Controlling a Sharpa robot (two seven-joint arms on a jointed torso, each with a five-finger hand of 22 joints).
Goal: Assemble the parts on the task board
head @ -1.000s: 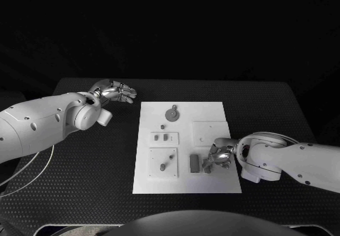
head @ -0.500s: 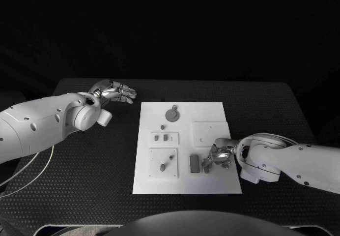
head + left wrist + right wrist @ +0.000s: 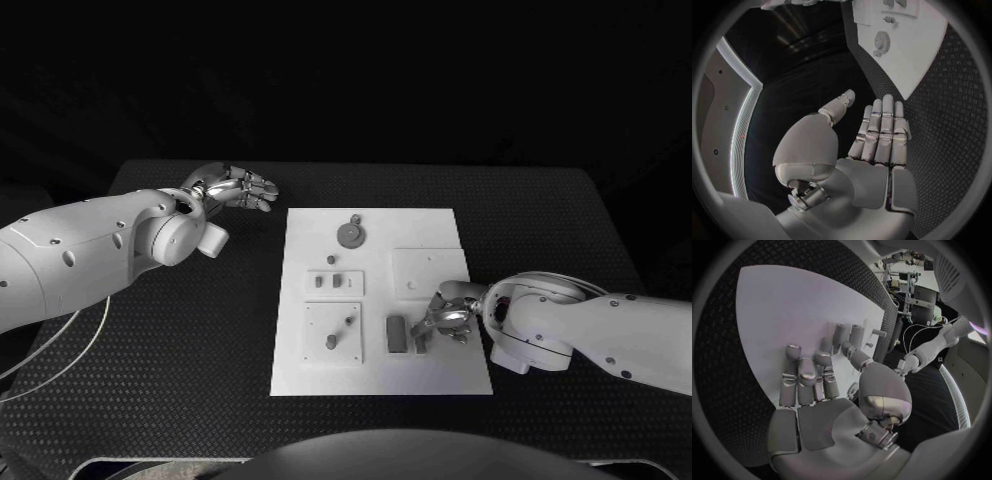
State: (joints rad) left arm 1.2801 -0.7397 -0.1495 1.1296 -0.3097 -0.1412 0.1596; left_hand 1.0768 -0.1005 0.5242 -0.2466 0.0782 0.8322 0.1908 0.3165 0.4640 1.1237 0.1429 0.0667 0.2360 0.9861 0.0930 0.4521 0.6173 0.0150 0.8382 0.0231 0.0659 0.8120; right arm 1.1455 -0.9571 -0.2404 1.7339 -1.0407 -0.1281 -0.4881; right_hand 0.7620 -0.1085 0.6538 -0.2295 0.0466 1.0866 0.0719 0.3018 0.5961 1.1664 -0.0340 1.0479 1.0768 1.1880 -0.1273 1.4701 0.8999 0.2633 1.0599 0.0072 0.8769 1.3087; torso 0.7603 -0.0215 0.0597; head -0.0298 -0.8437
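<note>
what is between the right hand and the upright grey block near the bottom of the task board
Nothing visible. The right hand is over the task board, its fingertips right beside the grey block with only bare white board between them. Whether they touch it cannot be told.

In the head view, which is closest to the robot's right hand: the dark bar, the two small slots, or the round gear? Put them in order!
From the right hand:
1. Dark bar, right beside the fingers.
2. Two small slots, mid-board, toward the left.
3. Round gear, at the board's far end.
</note>
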